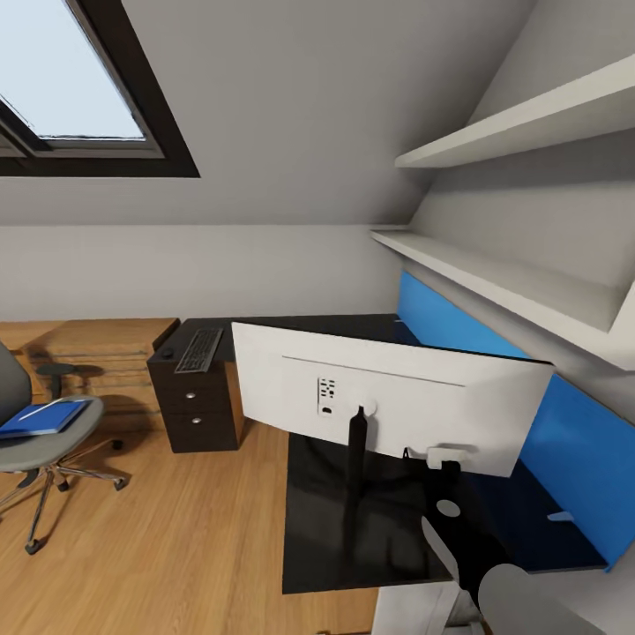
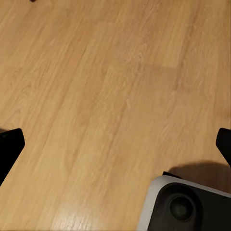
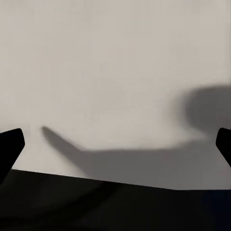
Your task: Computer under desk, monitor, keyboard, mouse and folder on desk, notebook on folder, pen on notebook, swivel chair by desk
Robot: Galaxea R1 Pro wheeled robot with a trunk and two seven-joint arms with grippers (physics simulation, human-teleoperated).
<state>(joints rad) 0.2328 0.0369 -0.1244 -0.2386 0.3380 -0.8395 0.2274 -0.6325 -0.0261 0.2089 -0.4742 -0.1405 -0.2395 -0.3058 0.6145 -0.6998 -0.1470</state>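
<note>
The monitor (image 1: 397, 401) stands on the black desk (image 1: 326, 538) with its pale back toward me. My right gripper (image 1: 445, 459) is at the monitor's lower edge, open; in the right wrist view the gripper (image 3: 115, 147) faces the monitor's back (image 3: 115, 72) close up. The keyboard (image 1: 199, 350) lies on the desk's far end over the drawer unit, the mouse (image 1: 167, 353) just left of it. The swivel chair (image 1: 40, 441) stands at the left, apart from the desk, with the blue folder (image 1: 44, 417) and a thin white pen (image 1: 40, 409) on its seat. The notebook and computer are out of view. My left gripper (image 2: 115, 144) hangs open over the floor.
A low light-wood cabinet (image 1: 97, 344) stands against the back wall beside the drawer unit (image 1: 194, 406). White shelves (image 1: 494, 273) and a blue panel (image 1: 582, 441) line the wall right of the desk. Wooden floor (image 1: 176, 547) lies between chair and desk. Part of my base (image 2: 187, 207) shows below the left gripper.
</note>
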